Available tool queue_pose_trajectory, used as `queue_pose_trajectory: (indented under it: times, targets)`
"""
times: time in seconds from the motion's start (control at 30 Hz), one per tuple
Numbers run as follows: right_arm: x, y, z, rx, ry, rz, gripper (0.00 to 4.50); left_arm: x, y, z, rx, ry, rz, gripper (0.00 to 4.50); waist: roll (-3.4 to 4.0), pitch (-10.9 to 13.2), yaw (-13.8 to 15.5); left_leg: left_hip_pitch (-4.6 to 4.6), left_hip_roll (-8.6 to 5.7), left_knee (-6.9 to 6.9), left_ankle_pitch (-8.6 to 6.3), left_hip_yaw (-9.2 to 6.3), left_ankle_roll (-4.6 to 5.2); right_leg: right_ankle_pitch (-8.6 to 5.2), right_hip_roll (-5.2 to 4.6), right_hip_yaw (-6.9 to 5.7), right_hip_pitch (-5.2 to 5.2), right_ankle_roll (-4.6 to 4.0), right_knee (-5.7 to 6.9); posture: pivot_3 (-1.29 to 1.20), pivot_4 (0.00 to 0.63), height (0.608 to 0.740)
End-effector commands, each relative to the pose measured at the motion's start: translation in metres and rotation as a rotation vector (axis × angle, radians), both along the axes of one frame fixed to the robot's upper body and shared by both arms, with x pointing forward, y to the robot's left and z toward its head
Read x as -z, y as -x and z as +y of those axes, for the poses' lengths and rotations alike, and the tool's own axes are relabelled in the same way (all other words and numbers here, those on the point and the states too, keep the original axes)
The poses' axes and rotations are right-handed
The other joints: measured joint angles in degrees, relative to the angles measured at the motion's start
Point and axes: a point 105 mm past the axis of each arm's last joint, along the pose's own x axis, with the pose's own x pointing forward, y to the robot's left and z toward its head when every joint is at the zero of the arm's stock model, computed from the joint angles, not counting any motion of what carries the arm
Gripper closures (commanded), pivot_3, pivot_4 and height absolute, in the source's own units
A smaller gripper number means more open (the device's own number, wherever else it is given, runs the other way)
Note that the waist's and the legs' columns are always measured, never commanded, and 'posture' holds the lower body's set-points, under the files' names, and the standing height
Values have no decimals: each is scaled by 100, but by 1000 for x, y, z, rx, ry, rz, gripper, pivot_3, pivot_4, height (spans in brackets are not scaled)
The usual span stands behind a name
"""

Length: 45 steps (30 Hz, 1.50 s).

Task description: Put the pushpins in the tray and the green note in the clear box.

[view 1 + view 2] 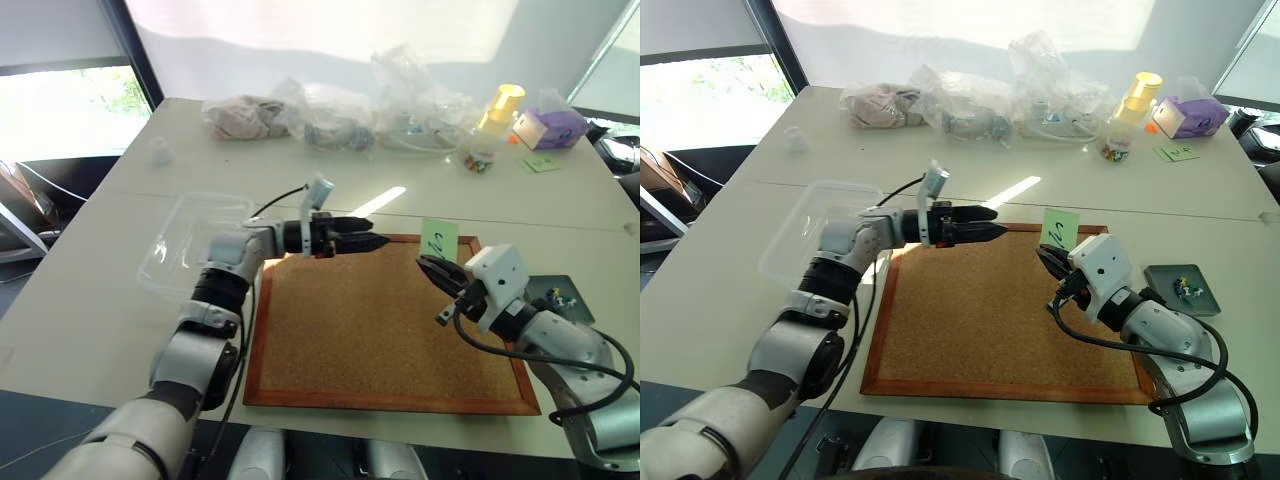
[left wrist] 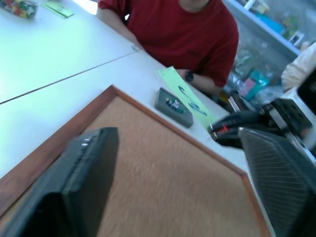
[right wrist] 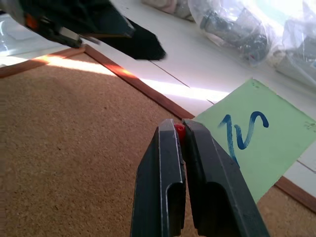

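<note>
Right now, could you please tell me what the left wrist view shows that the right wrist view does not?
Left wrist view: the tray with pushpins and a person in a red shirt. Right wrist view: a red pushpin pinched in the right gripper, plus plastic bags. Both: the green note and the cork board.

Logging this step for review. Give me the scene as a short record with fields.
left hand: open, empty, over the cork board
right hand: shut on red pushpin
green note: upright at right hand's tips
tray: right of cork board, pushpins inside
clear box: left of cork board, no note inside
</note>
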Motion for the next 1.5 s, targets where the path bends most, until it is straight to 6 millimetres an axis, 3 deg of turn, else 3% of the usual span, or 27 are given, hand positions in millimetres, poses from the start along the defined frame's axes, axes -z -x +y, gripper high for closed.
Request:
queue_pose_trajectory:
  times: [0.03, 0.27, 0.57, 0.8, 0.9, 1.03, 1.2, 1.5]
  targets:
    - [-9, 5, 7, -33, 18, -32, 4500, -17, -5, -5, -4, 78, 67, 78, -2, 2, -40, 1, 1, 0, 0, 3, 0, 0, 1, 4, -3, 0, 1, 0, 150, 740]
    - [-8, 9, 12, -58, 63, -33, 4500, -33, -5, -24, 46, 184, 203, 78, -3, 4, -1, 2, 5, 0, 2, -2, -2, 0, 13, 2, -4, 0, 7, 0, 150, 740]
    - [-8, 8, 15, -60, 95, -59, 4500, -12, 0, -37, 72, 75, 186, 78, -3, 4, 1, 3, 4, 0, 7, -1, -10, 0, 12, 4, -4, 0, 8, 0, 150, 740]
    - [-6, 10, 22, -79, 104, -64, 4500, -11, 10, -46, 119, 89, 215, 78, -3, 4, 7, 3, 4, 0, 7, -1, -11, 0, 12, 4, -3, 0, 10, 0, 150, 740]
    - [-7, 9, 23, -82, 106, -71, 4500, -8, 14, -50, 134, 79, 215, 894, -3, 4, 3, 3, 3, 2, 7, -1, -11, 0, 11, 4, -3, 0, 10, 0, 150, 740]
    - [-8, 9, 25, -84, 111, -77, 4500, -7, 15, -53, 134, 84, 222, 2659, -2, 4, 2, 4, 3, 4, 8, -1, -12, 0, 11, 4, -4, 0, 16, 0, 150, 740]
    - [-7, 10, 26, -84, 115, -81, 4500, -7, 15, -54, 125, 84, 221, 4492, -2, 4, 1, 3, 5, 31, 7, -1, -11, 0, 12, 5, -3, 0, 34, 0, 150, 740]
    - [-8, 9, 26, -82, 119, -88, 4500, -4, 14, -55, 108, 58, 203, 4492, -3, 4, -5, 2, 5, 75, 5, -1, -7, 0, 12, 10, -2, 0, 73, 0, 150, 740]
